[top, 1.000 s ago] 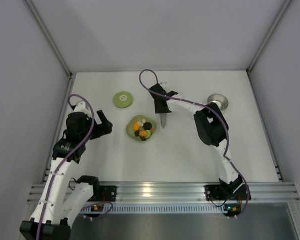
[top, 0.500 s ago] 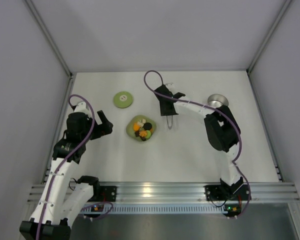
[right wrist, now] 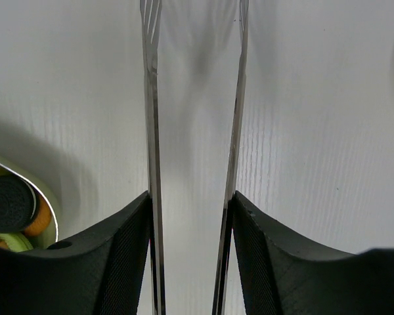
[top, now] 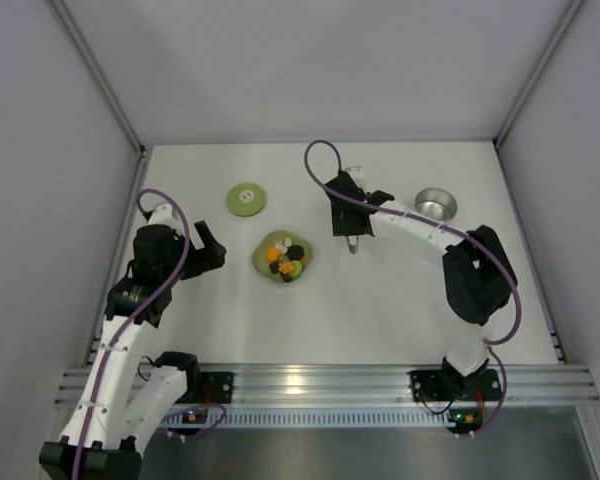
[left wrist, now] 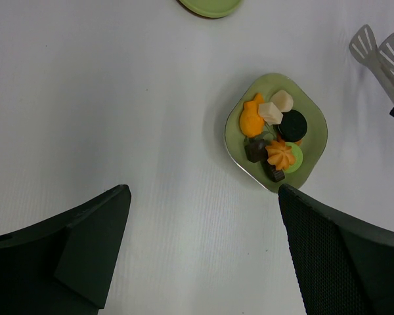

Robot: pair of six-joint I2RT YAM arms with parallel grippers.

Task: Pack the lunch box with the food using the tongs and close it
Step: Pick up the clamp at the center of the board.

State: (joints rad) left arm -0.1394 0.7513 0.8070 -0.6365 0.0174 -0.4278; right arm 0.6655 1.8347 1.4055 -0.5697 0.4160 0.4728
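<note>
Silvery metal, long and thin: these are the tongs, and my right gripper is closed on them. Their two slim arms pass between my black fingers. Each arm lies against the inner face of one finger, and the arms run forward from my wrist with a gap between them. I cannot tell if the flat tips touch the white table or hang just above it.

The lunch box, a small round silvery metal tin, stands open on the table to the right of this gripper, near but apart from it. Its flat round green lid with a white centre mark lies well away to the left of the gripper.

The food is a group of small pieces in orange, green, white and dark brown or black. They all sit on a light green squarish plate, which lies to the left of my right gripper and a little nearer to my bases. In my right wrist view only the edge of this plate shows, beside my left finger.

My left gripper stands wide open with nothing between its fingers. The plate is in front of it, toward its right finger, and the lid lies further ahead.
</note>
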